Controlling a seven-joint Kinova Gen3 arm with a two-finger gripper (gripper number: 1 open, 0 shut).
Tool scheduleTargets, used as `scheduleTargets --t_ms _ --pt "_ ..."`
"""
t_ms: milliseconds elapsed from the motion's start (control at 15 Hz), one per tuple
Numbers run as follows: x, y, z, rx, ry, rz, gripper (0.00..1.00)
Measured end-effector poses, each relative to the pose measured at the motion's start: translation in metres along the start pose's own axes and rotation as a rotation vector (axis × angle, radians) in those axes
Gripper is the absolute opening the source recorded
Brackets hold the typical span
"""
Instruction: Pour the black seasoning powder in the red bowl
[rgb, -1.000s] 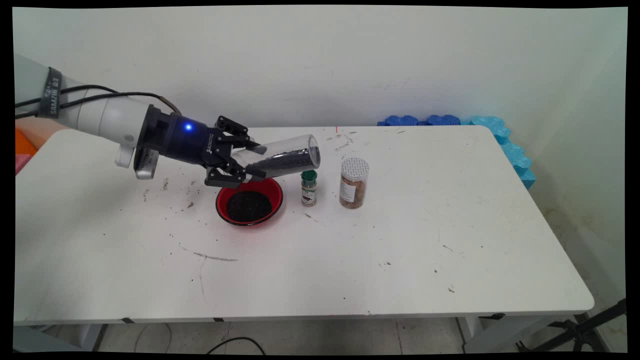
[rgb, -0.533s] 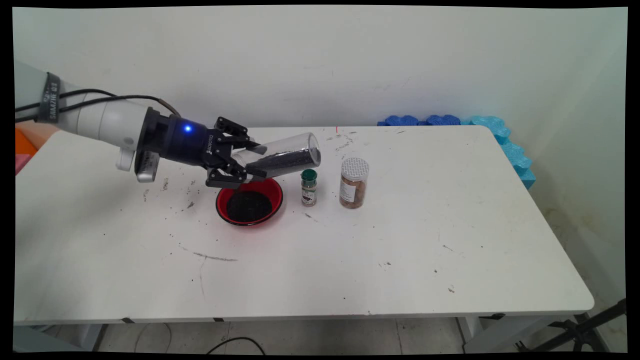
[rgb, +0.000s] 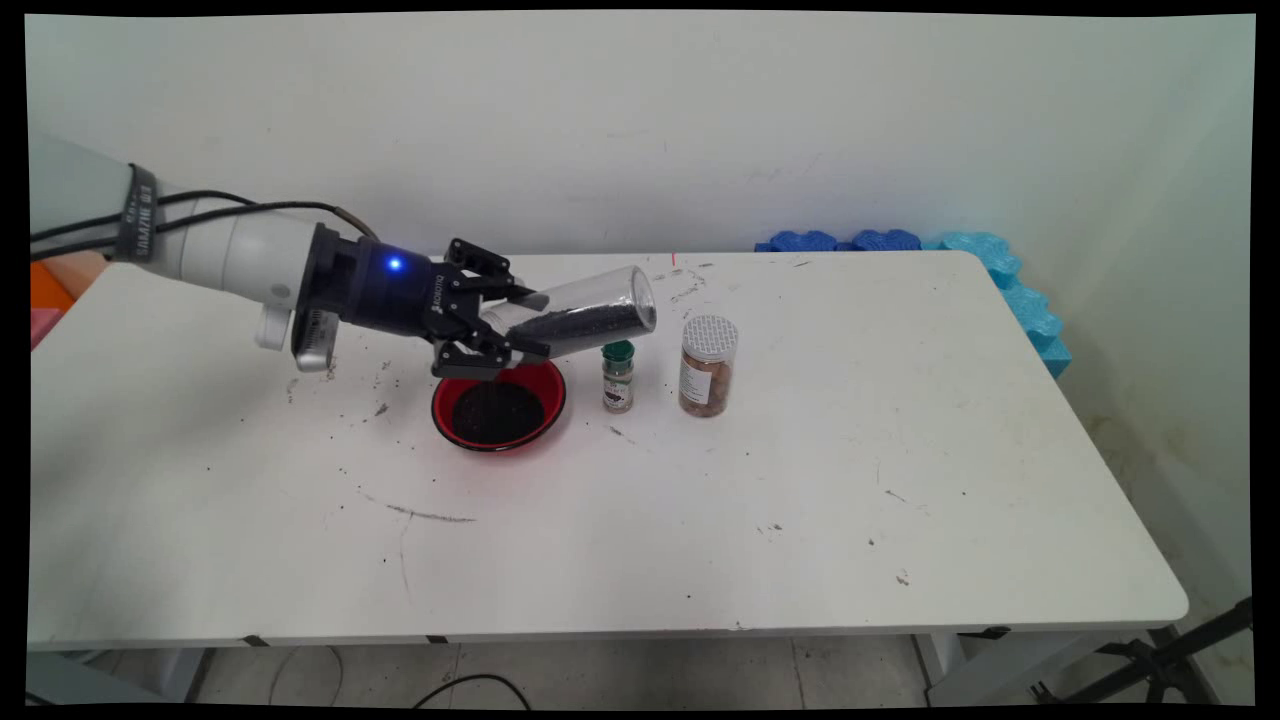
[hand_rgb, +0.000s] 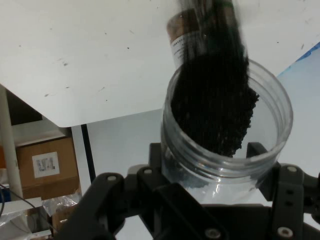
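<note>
My gripper (rgb: 534, 324) is shut on a clear plastic jar (rgb: 585, 313) that is partly filled with black grains. The jar lies tilted close to level, its open mouth low beside the fingers and its base raised to the right. It hangs just above the far rim of a red bowl (rgb: 499, 404) that holds black grains. In the hand view the jar (hand_rgb: 225, 125) fills the middle, its mouth facing the camera, with the gripper (hand_rgb: 207, 167) clamped round its neck.
A small green-capped spice bottle (rgb: 618, 376) stands right of the bowl, under the jar's base. A white-lidded jar of brown contents (rgb: 708, 366) stands beside it and also shows as the brown jar (hand_rgb: 181, 40). Blue foam pieces (rgb: 900, 241) line the white table's (rgb: 800, 480) back right corner.
The arm has shifted a little to the right, carrying the tilted jar with it. Bowl and standing bottles have not moved.
</note>
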Motion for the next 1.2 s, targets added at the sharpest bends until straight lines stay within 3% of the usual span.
scheduleTargets --t_ms 800,1200 --pt "0.0056 0.0012 0.0118 -0.012 -0.001 0.029 0.00" --pt "0.0053 0.0084 0.0108 0.006 0.031 0.222 0.00"
